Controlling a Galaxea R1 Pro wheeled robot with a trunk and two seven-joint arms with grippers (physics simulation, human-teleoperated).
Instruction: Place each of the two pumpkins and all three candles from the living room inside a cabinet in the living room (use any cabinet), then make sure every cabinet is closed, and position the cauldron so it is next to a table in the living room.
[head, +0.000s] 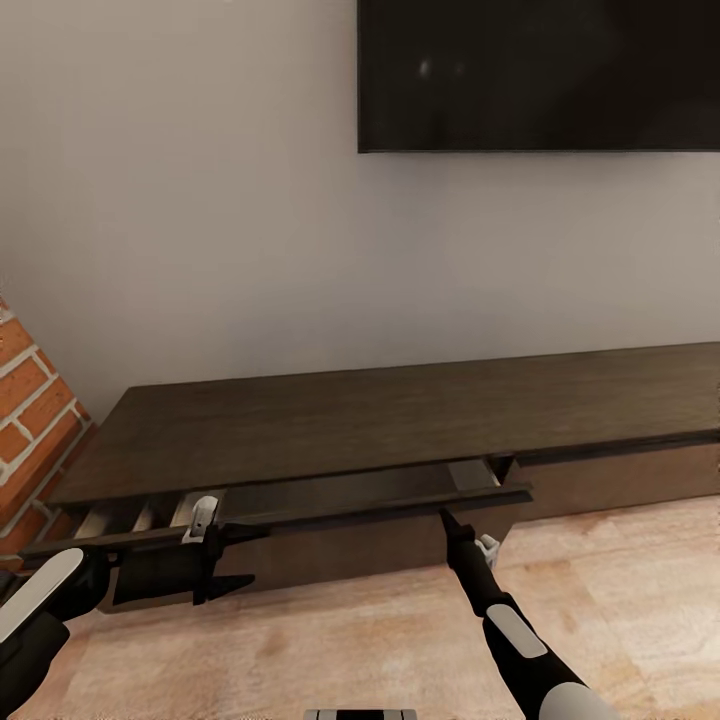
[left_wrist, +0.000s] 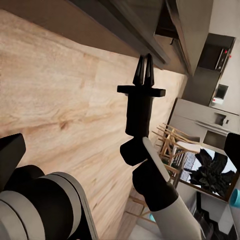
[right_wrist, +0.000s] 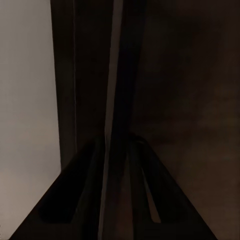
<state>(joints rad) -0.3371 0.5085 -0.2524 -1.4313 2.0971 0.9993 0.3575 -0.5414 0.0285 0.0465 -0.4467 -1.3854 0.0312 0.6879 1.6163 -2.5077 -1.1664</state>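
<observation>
My right gripper (head: 446, 516) is pinched on the cabinet (head: 400, 430) front's top edge — left gripper (head: 228, 562) hangs open beside it.

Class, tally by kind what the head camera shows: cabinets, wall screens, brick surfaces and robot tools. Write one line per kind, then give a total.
Cabinet: 1
Wall screen: 1
Brick surface: 1
Robot tools: 2, the left tool and the right tool
Total: 5
</observation>
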